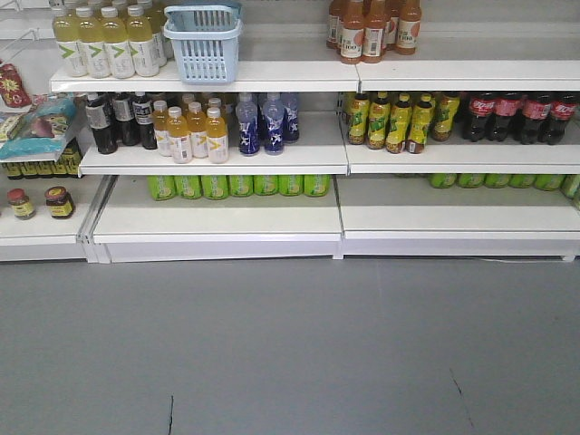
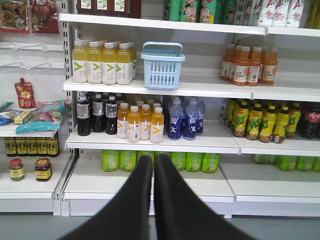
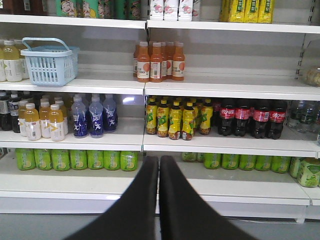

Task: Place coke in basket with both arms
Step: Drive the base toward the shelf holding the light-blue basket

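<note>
Coke bottles (image 3: 252, 120) stand upright, caps up, long axis vertical, in a row at the right of the middle shelf (image 3: 225, 144); basket (image 2: 163, 70) one shelf higher; left gripper (image 2: 153, 165) and right gripper (image 3: 159, 165) closed, empty.

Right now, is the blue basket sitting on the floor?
No, the basket stands up on a white shelf, next to the yellow drink bottles.

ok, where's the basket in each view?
Front: basket at the top, left of centre.
Left wrist: basket centre, upper half.
Right wrist: basket upper left.
Shared landmark: blue bottles, below and slightly right of it in every view.
</note>
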### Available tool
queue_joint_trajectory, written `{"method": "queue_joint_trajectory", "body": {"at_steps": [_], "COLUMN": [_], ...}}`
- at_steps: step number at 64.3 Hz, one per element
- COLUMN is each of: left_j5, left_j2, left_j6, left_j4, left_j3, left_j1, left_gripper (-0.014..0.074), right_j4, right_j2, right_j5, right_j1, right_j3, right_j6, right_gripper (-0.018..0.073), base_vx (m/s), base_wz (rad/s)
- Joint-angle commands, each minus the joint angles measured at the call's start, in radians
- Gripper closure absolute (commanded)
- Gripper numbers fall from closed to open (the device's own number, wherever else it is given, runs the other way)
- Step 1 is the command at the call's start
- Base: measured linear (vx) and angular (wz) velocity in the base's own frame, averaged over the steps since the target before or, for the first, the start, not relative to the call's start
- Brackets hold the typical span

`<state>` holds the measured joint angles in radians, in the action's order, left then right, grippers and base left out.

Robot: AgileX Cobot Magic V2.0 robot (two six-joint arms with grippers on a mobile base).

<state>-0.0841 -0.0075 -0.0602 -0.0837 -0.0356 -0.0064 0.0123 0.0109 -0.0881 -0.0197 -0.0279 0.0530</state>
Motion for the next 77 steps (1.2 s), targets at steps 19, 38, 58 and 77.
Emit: {"method": "queue_joint_trajectory", "body": {"at_steps": [19, 38, 58, 77], "left_j5": [0.067, 0.067, 0.067, 0.067], "left_j2": [-0.019, -0.019, -0.019, -0.019], "left_j6": [-0.01, -0.01, -0.01, -0.01], "left_j4": [0.0, 0.0, 0.0, 0.0], "left_j3": [0.034, 0.034, 0.034, 0.034], "left_j1": [-0.001, -0.001, -0.001, -0.001], "left_gripper": [0.0603, 0.0603, 0.0603, 0.0603], "right_j4": [-0.006, -0.006, -0.006, -0.006], "right_j2": [0.013, 0.013, 0.013, 0.013], "right_j5": [0.071, 0.071, 0.071, 0.07], "right_j1": [-0.001, -0.001, -0.001, -0.001], "right_j3": [-0.008, -0.008, -0.008, -0.008], "right_j6": [0.009, 0.009, 0.009, 0.009], "right_gripper": [0.0564, 0.0564, 0.0564, 0.0564], "base_vx": [0.01, 0.09, 0.17, 0.21], "base_wz": [0.02, 0.06, -0.04, 0.1]}}
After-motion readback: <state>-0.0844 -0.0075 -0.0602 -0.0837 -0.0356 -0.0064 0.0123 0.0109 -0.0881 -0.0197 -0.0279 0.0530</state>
